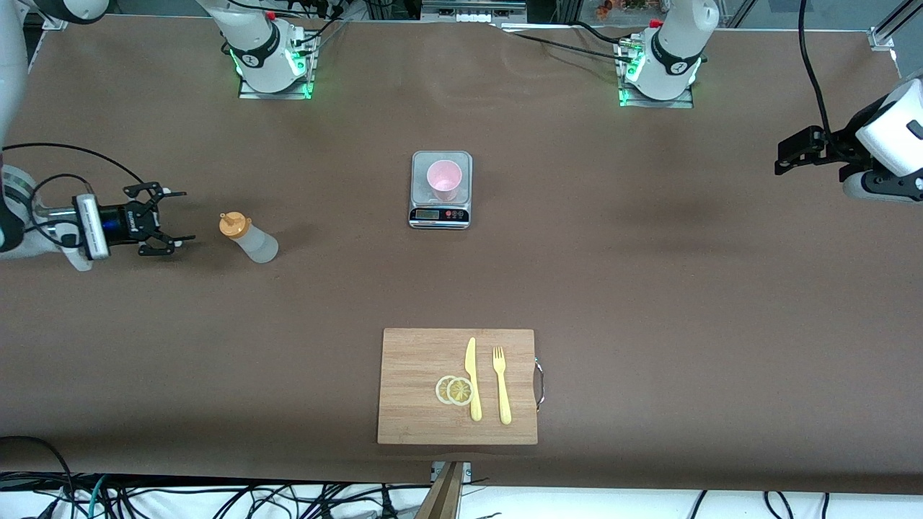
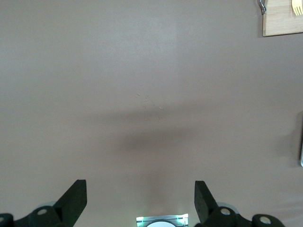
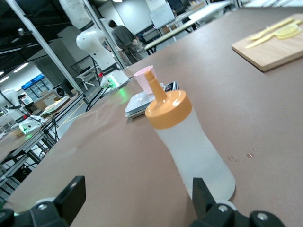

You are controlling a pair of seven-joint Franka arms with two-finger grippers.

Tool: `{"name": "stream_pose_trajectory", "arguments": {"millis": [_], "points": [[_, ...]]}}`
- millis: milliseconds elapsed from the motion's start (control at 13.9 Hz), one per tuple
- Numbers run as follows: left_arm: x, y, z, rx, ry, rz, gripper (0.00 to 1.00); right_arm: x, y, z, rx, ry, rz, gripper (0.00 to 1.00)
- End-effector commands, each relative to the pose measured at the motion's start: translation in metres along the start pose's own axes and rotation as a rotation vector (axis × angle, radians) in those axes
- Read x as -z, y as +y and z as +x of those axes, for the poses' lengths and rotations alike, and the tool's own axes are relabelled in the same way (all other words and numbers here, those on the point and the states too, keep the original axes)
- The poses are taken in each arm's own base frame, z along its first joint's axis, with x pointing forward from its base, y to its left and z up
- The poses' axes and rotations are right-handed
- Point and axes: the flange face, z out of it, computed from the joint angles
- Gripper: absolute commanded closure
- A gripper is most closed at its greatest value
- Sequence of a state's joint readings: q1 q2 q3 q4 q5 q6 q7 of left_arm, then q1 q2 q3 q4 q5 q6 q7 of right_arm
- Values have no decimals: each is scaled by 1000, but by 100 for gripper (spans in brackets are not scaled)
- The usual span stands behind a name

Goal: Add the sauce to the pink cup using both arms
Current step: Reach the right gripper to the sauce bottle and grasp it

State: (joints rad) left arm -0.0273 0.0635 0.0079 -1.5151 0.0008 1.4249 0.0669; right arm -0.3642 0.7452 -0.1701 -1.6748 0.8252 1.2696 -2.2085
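Your right gripper is low at the right arm's end of the table, turned sideways with its fingers spread wide and nothing between them. It's pointing at the sauce, which stands upright on the table just beside the fingertips, not touched, orange cap on.

Your left gripper hangs in the air over bare table at the left arm's end, well apart from everything. It's spread wide too and holding nothing, just waiting there.

The pink cup sits upright on a small kitchen scale around the middle of the table, well apart from the bottle. Nearer the front camera there's a wooden cutting board with two lemon slices, a yellow knife and a yellow fork lying on it.
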Motion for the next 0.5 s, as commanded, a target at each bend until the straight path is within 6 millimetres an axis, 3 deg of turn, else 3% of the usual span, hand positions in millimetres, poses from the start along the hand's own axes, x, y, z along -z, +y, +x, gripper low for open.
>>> {"name": "stream_pose_trajectory", "arguments": {"millis": [0, 432], "points": [[0, -3, 6, -24, -12, 22, 0, -17, 17, -15, 110, 78, 8, 0], [3, 4, 11, -32, -1, 26, 0, -47, 44, -23, 176, 125, -17, 0]]}}
